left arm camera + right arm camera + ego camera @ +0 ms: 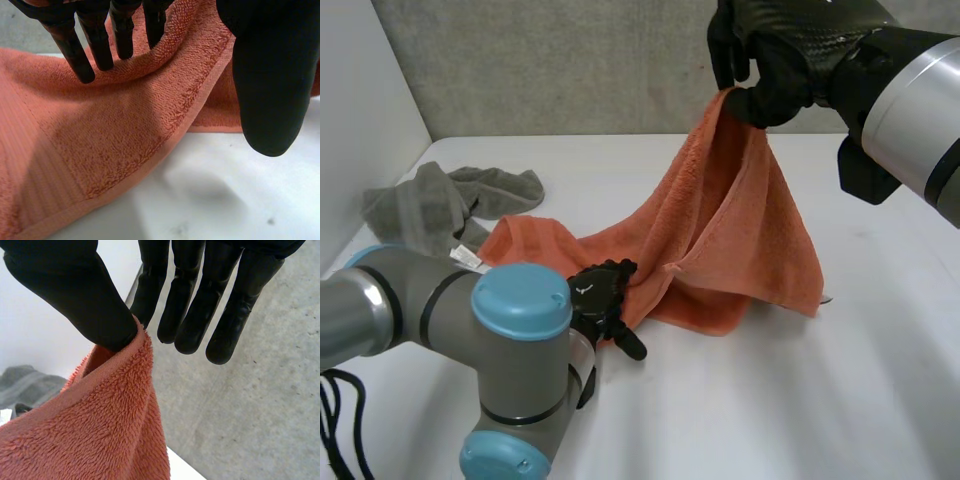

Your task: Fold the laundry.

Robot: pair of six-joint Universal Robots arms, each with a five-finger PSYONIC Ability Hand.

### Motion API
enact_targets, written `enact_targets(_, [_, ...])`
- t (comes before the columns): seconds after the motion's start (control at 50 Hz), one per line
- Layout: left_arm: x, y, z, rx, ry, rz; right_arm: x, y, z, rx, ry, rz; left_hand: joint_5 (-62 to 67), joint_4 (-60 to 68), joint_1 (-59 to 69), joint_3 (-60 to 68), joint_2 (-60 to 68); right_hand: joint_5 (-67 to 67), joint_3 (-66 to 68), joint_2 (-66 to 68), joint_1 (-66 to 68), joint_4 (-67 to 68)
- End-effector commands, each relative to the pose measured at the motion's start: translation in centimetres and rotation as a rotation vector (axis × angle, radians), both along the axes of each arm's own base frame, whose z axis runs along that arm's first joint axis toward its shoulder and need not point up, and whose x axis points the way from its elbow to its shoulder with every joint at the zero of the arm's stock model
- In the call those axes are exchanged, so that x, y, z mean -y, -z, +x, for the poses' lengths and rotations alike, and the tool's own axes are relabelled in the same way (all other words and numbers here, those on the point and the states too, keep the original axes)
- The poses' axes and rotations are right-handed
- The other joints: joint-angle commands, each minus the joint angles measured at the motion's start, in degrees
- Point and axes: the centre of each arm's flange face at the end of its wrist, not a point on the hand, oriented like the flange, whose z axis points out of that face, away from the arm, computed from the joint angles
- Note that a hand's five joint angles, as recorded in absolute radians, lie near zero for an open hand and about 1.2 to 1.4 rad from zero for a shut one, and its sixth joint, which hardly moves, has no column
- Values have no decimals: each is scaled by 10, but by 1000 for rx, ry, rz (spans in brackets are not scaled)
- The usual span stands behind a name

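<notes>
Surface: a white table (800, 400) is carrying the laundry, and its near part is lying bare.
Room: a grey wall (570, 70) is running behind the table, and a white panel (360, 100) is standing along its left side.
Orange towel (730, 230): its lower part is lying across the table's middle, while the rest is hanging tent-like from one raised corner.
Grey towel (440, 205): it is lying crumpled at the far left, just beside the orange towel's left end.
Right hand (770, 60): it is hovering high over the table's far side, with the thumb (75, 290) pinching the towel's top corner against a finger.
Left hand (605, 295): it is sitting low at the towel's near edge. Its relaxed fingers (75, 55) are resting on a raised fold, and its thumb (272, 85) is standing apart, gripping nothing.
</notes>
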Motion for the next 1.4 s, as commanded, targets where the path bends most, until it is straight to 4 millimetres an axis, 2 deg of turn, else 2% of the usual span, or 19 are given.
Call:
enact_targets(0.02, [9,5,-6,-54,-83,15,-19,-2,8,0,-30,11,0,-1,12,-6,-1,131,125,131,239,121])
enact_targets(0.12, [19,8,-5,-46,-184,-22,-31,-10,6,10,-45,1,29,28,41,23,27,131,125,131,239,121])
enact_targets(0.32, [27,24,-16,-94,-173,18,-36,-17,2,37,-37,-5,94,93,106,88,93,131,125,131,239,121])
enact_targets(0.4, [31,24,-17,-95,-184,8,-36,-17,1,46,-36,1,284,283,296,278,283,131,125,131,239,121])
enact_targets(0.5, [38,18,-16,-96,-199,-7,-32,-16,-1,44,-22,3,652,651,664,646,651,131,125,131,239,121])
enact_targets(0.56, [45,16,-4,-66,-229,18,-31,-13,-1,28,-22,5,653,652,664,647,651,131,125,131,239,121])
enact_targets(0.6, [49,2,3,-66,-247,13,-30,-10,0,20,-24,12,653,652,664,647,651,131,125,131,239,121])
enact_targets(0.62, [51,-18,14,-59,-267,0,-27,-8,-1,10,-17,14,653,652,664,647,651,131,125,131,239,121])
enact_targets(0.68, [57,-51,39,-24,-297,-43,-11,-2,-10,-41,38,13,653,652,664,647,651,131,125,131,239,121])
enact_targets(0.72, [58,-78,58,30,-286,-103,13,17,-18,-135,98,45,653,652,664,647,651,131,125,131,239,121])
enact_targets(0.8, [51,-106,73,127,-198,-201,39,56,-26,-292,136,141,653,652,664,647,651,131,125,131,239,121])
enact_targets(0.9, [50,-112,85,237,-102,-257,40,96,-27,-378,116,268,653,652,664,647,651,131,125,131,239,121])
enact_targets(0.94, [50,-110,87,253,-93,-256,39,109,-27,-377,115,300,653,652,664,647,651,-33,-38,-32,76,-42])
enact_targets(0.96, [51,-111,88,253,-96,-257,39,120,-27,-353,120,328,653,652,664,647,651,-252,-257,-251,-143,-261])
enact_targets(1.0, [52,-110,87,253,-93,-254,38,132,-27,-325,122,360,653,652,664,647,651,-371,-377,-371,-263,-381])
enact_targets(1.08, [54,-106,84,261,-83,-251,29,158,-28,-253,121,466,653,652,664,647,651,-398,-404,-398,-290,-408])
enact_targets(1.2, [69,-92,78,276,-88,-229,-10,188,-9,-179,-51,596,653,652,664,647,651,-405,-411,-405,-297,-415])
enact_targets(1.32, [78,-84,78,297,-119,-219,-48,209,7,-219,-197,585,653,652,664,647,651,-405,-411,-405,-297,-415])
enact_targets(1.4, [83,-82,80,302,-140,-213,-58,228,20,-253,-241,489,653,652,664,647,651,-400,-406,-400,-292,-410])
